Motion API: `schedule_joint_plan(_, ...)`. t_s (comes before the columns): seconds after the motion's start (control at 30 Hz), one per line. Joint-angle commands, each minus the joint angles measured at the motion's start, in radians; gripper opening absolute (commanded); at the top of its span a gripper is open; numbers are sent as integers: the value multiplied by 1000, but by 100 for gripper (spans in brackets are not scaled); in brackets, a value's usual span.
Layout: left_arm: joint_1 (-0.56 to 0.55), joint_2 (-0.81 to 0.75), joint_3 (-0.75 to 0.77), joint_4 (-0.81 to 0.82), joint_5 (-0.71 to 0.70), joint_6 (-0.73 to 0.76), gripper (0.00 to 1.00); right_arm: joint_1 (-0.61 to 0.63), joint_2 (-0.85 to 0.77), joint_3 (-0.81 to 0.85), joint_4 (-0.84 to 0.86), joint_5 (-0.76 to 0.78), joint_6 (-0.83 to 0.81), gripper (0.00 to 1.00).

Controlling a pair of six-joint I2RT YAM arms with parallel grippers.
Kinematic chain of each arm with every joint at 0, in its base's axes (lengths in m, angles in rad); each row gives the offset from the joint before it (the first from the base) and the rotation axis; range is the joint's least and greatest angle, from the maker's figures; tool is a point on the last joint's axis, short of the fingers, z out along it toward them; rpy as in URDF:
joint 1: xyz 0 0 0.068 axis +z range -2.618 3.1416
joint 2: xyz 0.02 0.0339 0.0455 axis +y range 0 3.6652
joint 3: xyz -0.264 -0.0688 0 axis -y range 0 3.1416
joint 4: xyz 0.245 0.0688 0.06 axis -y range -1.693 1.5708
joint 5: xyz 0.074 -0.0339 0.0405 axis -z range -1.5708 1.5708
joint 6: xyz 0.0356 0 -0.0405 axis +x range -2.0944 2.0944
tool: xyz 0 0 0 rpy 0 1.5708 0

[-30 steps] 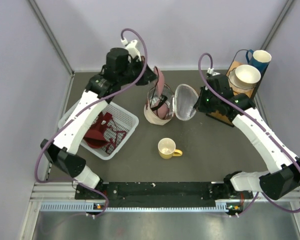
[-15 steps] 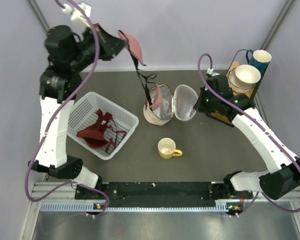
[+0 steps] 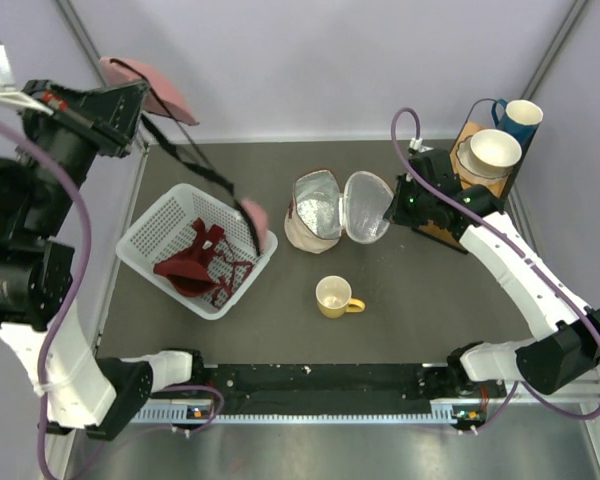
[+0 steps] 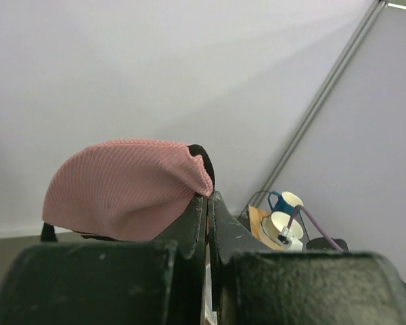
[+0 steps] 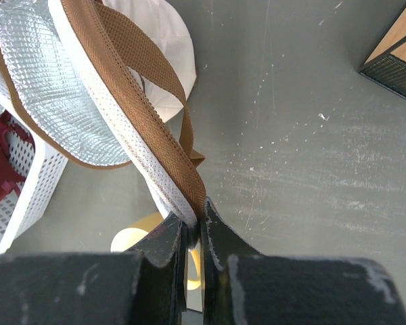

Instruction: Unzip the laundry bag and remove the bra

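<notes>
Removal step was judged nearly done; the left pincer [image 4: 207,203] was clenched on the bra [image 4: 122,189], held high, well left of the laundry bag [image 3: 310,215]; the right pincer [image 5: 195,227] clamped the bag's open lid [image 5: 47,88] rim; the next move probably called for carrying the bra over the white basket, then releasing

**Two white-and-black arms trailing purple cables**

The left arm [image 3: 65,368] and right arm [image 3: 520,272] share slim white links between bulky black joint housings [image 3: 10,290]; a purple cable [image 3: 78,262] loops loosely along each; both are bolted to a black mounting rail [image 3: 320,378]; the left gripper [image 4: 208,198] and right gripper [image 5: 201,206] are matte black, grainy and faintly scuffed.
</notes>
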Motion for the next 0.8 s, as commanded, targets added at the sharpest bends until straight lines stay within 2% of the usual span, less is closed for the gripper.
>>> schedule_joint_plan(0.0,8,-12,38,-29,-99,44,0,1,2,2,35,-16,6,0)
schedule_joint_plan(0.13,8,-14,34,-61,-155,76,0,1,2,-1,38,-22,6,0)
schedule_joint_plan(0.3,10,-2,-5,-63,-150,82,0,1,3,-7,43,-28,6,0)
schedule_joint_plan(0.4,10,-18,-37,-49,-207,104,0,2,-1,-8,44,-36,9,0)
schedule_joint_plan(0.7,10,-115,-276,0,-254,137,0,2,-1,-8,46,-40,12,0)
schedule_joint_plan(0.77,10,-146,-365,11,-314,142,0,2,-1,-13,48,-43,18,0)
